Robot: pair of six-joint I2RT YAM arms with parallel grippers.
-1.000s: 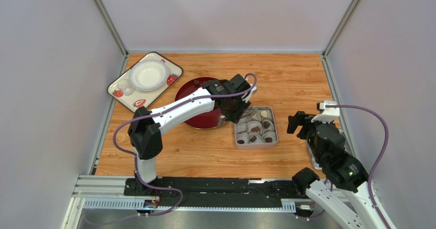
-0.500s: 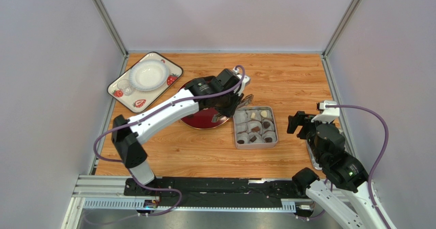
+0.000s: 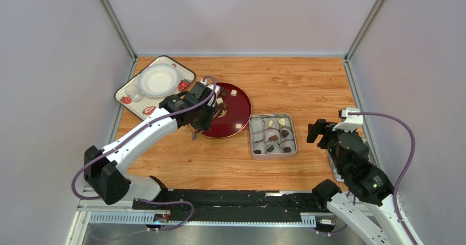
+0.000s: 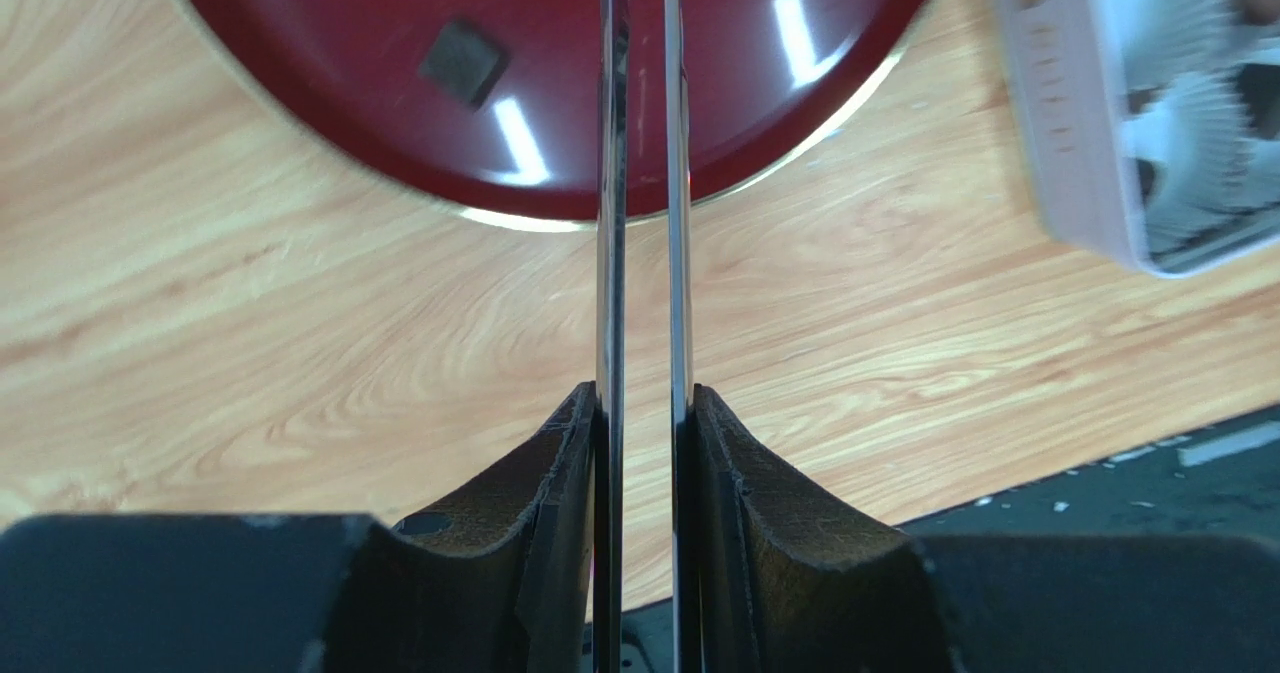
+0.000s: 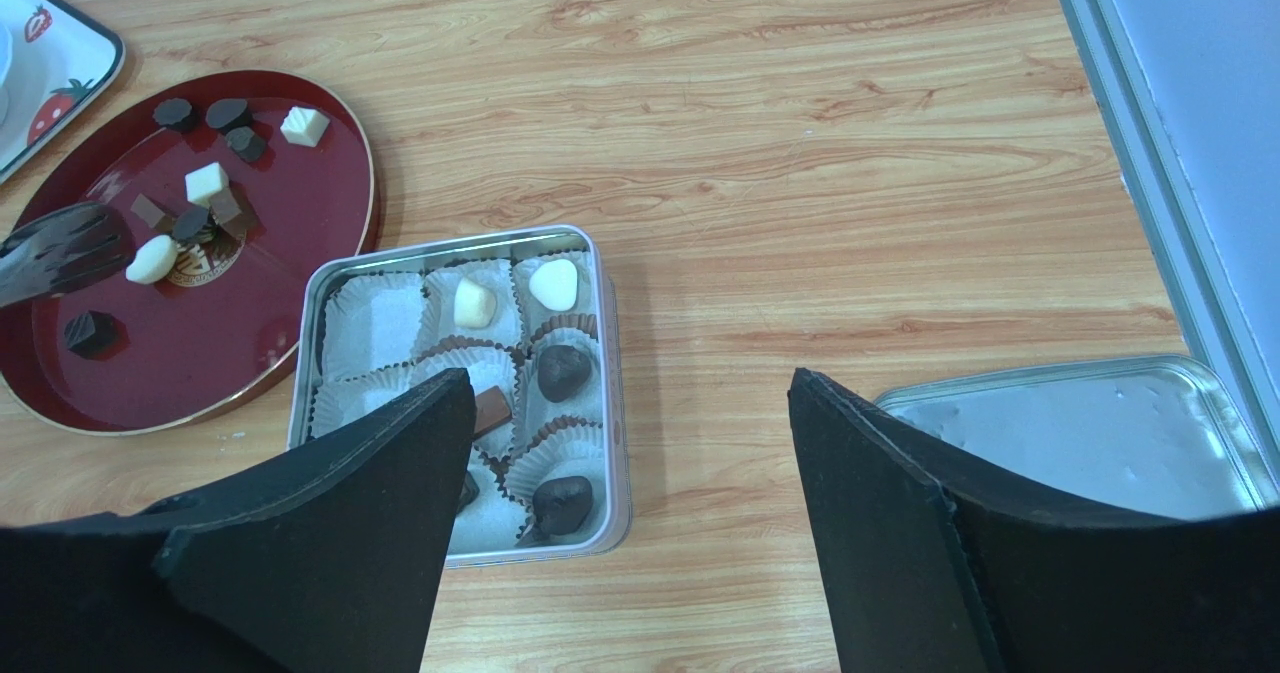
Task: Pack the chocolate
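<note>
Take the red plate (image 3: 239, 119) as your reference. The left gripper (image 4: 642, 396) is clamped on metal tongs (image 4: 612, 178); its fingers press the two blades to a narrow slit. The blades reach over the left part of the plate, and you cannot tell whether their tip holds anything.

The chocolate (image 5: 206, 183) lies in two places. Loose dark and white pieces sit on the plate, grouped toward its far side, with one dark cube (image 5: 90, 333) apart from them near the plate's rim. Further pieces sit in the paper cups of the grey tin (image 5: 613, 403), just right of the plate.

The right gripper (image 5: 631, 381) hangs beyond the tin from the plate, jaws wide, holding nothing.
</note>
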